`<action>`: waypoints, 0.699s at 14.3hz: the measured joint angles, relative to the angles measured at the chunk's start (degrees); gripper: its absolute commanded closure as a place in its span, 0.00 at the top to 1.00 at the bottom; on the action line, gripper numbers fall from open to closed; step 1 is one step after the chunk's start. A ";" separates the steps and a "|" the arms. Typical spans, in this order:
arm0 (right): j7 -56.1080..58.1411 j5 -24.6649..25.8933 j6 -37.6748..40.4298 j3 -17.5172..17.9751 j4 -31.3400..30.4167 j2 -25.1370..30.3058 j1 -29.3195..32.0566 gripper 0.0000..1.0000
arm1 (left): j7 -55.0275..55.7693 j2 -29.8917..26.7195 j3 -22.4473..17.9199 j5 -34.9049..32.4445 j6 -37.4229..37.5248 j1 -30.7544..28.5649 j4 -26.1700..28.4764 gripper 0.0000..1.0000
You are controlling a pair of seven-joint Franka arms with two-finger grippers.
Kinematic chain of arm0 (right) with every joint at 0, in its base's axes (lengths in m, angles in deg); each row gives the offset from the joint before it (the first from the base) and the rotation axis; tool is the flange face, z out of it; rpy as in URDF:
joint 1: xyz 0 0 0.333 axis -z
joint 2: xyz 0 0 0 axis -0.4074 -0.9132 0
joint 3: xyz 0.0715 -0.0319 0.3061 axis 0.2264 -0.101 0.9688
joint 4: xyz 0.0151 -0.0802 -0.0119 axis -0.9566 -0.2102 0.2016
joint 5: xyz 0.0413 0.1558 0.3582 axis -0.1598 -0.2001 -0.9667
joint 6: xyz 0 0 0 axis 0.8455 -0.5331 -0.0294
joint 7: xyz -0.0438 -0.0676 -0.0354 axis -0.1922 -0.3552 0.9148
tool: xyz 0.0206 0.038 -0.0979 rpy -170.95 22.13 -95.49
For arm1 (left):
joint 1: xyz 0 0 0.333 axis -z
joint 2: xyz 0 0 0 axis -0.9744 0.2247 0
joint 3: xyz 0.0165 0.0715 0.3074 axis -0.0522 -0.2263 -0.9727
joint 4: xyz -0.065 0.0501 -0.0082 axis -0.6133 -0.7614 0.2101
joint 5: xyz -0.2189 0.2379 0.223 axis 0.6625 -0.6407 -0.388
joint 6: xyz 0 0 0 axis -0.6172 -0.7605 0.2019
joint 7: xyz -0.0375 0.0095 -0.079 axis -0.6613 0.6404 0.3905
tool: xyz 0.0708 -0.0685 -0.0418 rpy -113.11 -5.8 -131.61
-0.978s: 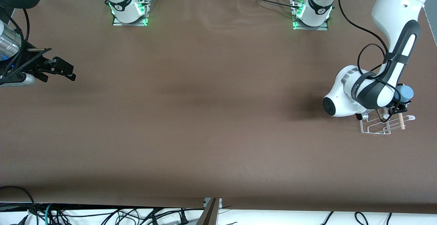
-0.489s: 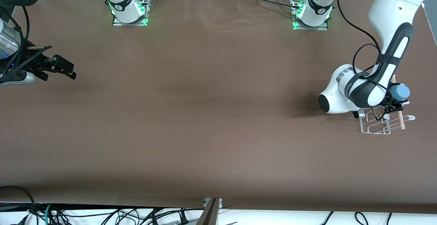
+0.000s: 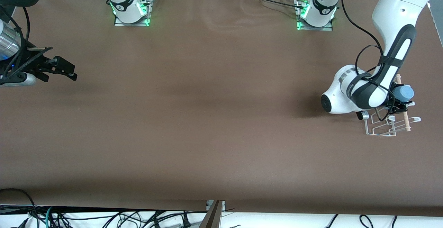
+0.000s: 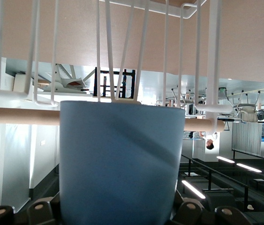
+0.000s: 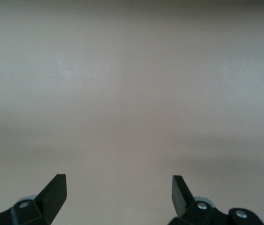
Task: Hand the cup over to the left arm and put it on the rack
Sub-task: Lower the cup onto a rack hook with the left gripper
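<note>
Looking at the left arm's end of the table, you see the left gripper (image 3: 401,104) clamped on the light-blue cup (image 3: 405,92), holding it over the white wire rack (image 3: 382,128), close to its wooden dowel (image 3: 407,123). Your right gripper (image 3: 68,71) waits over the brown table (image 3: 207,117) at the right arm's end, fingers (image 5: 56,190) spread and holding nothing.

A brown table (image 3: 207,117) fills the room's middle, its cover faintly rippled toward twelve o'clock; tangled black cables (image 3: 104,217) lie along the six o'clock edge; a green cable (image 3: 48,216) sits at seven o'clock.
</note>
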 measured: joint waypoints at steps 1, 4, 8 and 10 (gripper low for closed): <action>0.00 0.00 0.00 -0.01 0.00 -0.01 0.00 0.99 | 0.41 0.18 0.00 0.00 -0.01 -0.02 0.05 0.00; 0.00 0.00 0.00 -0.06 0.00 -0.06 0.03 0.99 | 1.27 0.85 0.00 0.00 -0.13 -0.15 0.06 0.00; 0.00 0.01 0.00 -0.16 0.00 -0.30 0.06 0.99 | 4.80 1.76 -0.10 0.00 -1.23 -0.70 0.52 0.78; 0.00 0.01 0.00 -0.18 0.00 -0.38 0.06 0.99 | 5.82 2.28 -0.10 0.00 -1.24 -0.86 0.68 1.00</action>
